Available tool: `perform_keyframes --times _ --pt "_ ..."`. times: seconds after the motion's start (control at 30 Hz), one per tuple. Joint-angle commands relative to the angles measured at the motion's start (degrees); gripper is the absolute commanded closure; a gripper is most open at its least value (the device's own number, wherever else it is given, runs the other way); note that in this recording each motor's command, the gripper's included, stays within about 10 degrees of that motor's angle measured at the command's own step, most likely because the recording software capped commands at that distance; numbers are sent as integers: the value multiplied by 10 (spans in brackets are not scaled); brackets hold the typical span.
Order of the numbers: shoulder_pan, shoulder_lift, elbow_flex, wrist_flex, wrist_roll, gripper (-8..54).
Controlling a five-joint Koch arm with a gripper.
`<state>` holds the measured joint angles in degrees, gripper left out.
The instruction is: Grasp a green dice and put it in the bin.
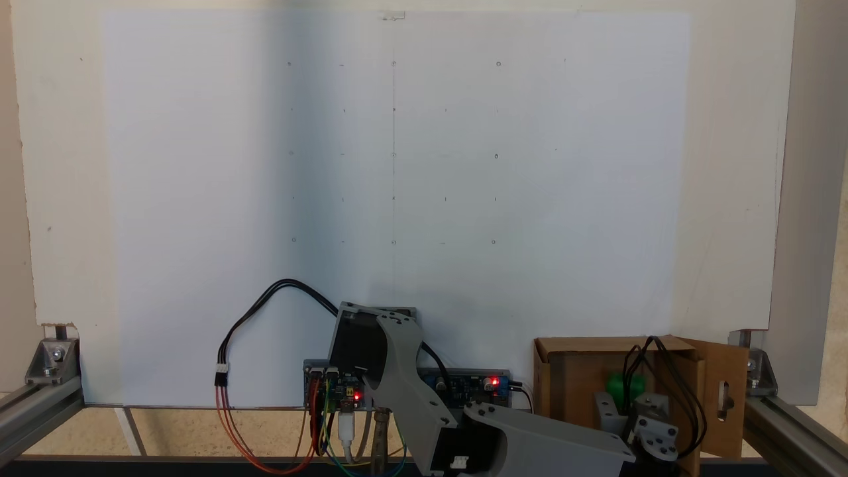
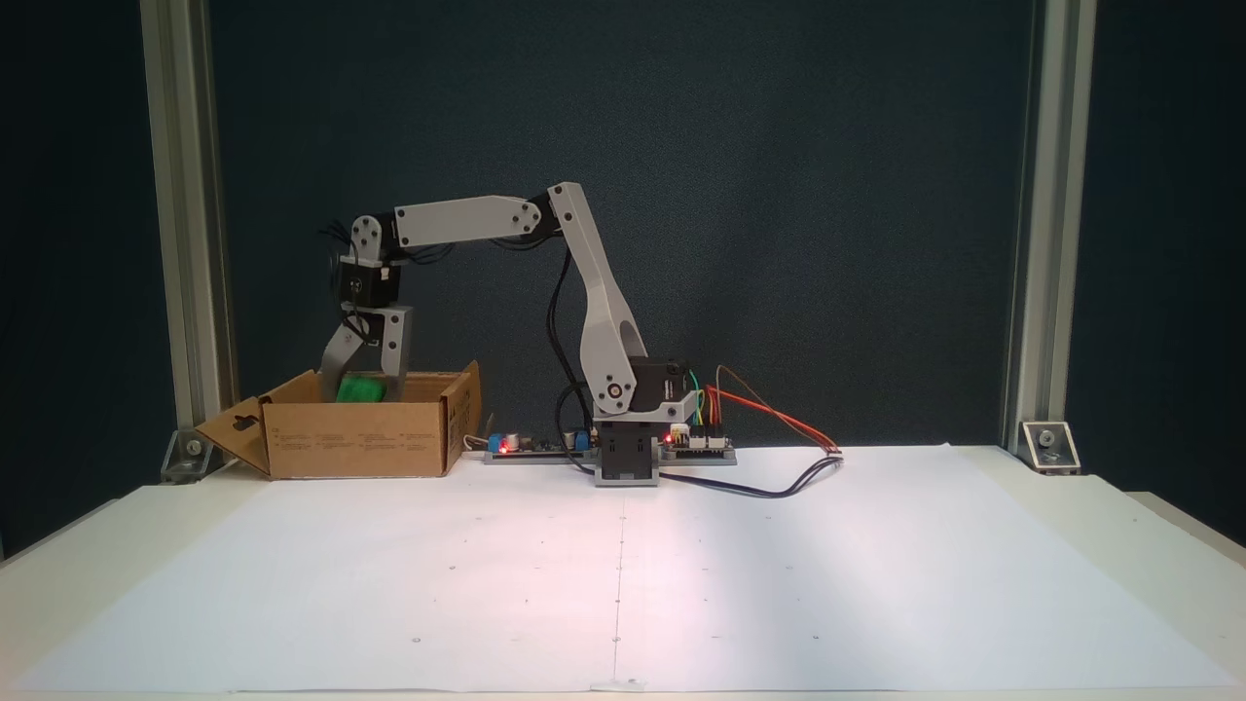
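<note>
A fixed view from the side shows the green dice [image 2: 360, 388] at the mouth of the bin [image 2: 360, 450], level with the bin's top rim and between the two fingers of the gripper [image 2: 362, 389], which is opening to let it go. In the other fixed view, looking down, the green dice [image 1: 625, 386] appears as a bright patch over the bin's open interior, inside the bin walls [image 1: 576, 377] and partly covered by the gripper body [image 1: 629, 417] and its black cables [image 1: 669, 377]. The arm [image 2: 594, 292] reaches from its base to a point directly over the bin, with the wrist pointing down. The step in hand is judged to be the release. To do it well, keep the wrist centred over the bin's open top, away from the raised flaps, and part the fingers fully before lifting, so the die drops straight and does not catch on a finger or bounce off a wall. Lift vertically afterwards to avoid snagging the slotted flap [image 2: 234, 428] that hangs outward from the bin. The bin floor is hidden behind the near wall in the side view, so the drop height cannot be judged. The pips on the die are too small to make out. The fingertips are hard to separate from the die in the downward view.
</note>
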<state>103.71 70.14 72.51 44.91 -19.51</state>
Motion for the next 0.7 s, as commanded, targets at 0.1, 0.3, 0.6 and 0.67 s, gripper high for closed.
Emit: perform_keyframes --times 0.1,0.3,0.6,0.67 --pt "5 9 -19 -26 50 6" --pt "-83 135 -19 -85 181 9" --pt "-428 301 -18 -129 219 17" --pt "-511 315 -13 -129 220 18"
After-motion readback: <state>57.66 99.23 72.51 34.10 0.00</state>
